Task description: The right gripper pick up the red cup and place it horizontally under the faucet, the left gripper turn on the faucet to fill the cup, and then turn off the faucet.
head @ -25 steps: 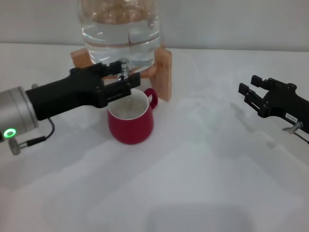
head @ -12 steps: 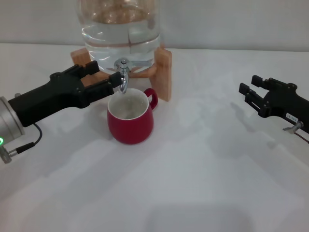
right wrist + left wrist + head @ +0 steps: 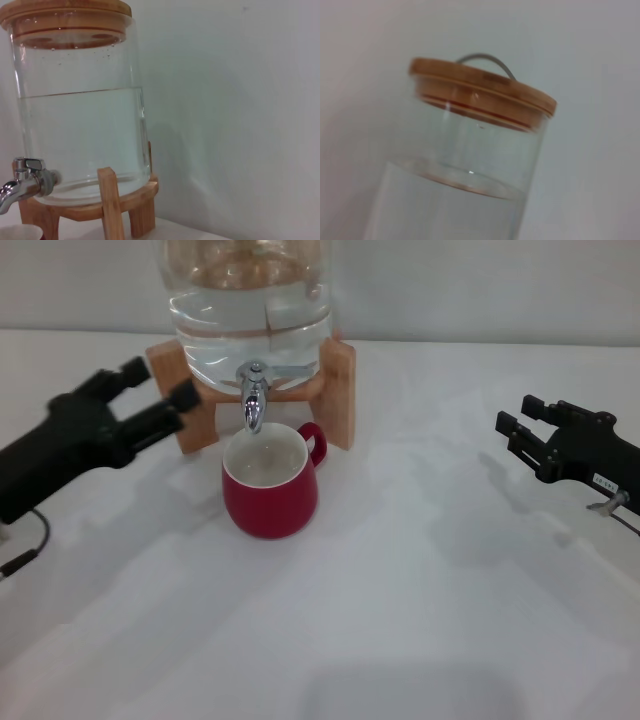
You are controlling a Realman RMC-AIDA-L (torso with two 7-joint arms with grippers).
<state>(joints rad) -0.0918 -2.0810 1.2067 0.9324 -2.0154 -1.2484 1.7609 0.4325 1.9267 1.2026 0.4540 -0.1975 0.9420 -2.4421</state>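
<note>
On the white desk [image 3: 400,620] in front of you, the squat red ceramic cup [image 3: 270,483] with the white inside stands upright near the middle, its small loop handle turned toward the wooden stand behind it on the right. Your left end effector [image 3: 140,400], the black two-finger claw, hangs over the desk to the left of the cup, clear of it, with its fingers apart and nothing between them; its tips point toward the left leg of the stand. Your right end effector [image 3: 523,420], the other black claw, sits well off to the right of the cup, also over the desk, fingers spread and holding nothing. Just behind and above the cup's rim you see the small shiny chrome faucet [image 3: 253,400], its spout pointing down over the cup's open mouth without touching it; in the right wrist view the faucet [image 3: 22,182] juts out from the base of the jar. Farthest back stands the clear glass water jar [image 3: 248,310] on its light wooden stand [image 3: 340,390], partly filled with water. The left wrist view shows the jar's round wooden lid [image 3: 480,92] with a thin metal handle on top, and the water line below it.
</note>
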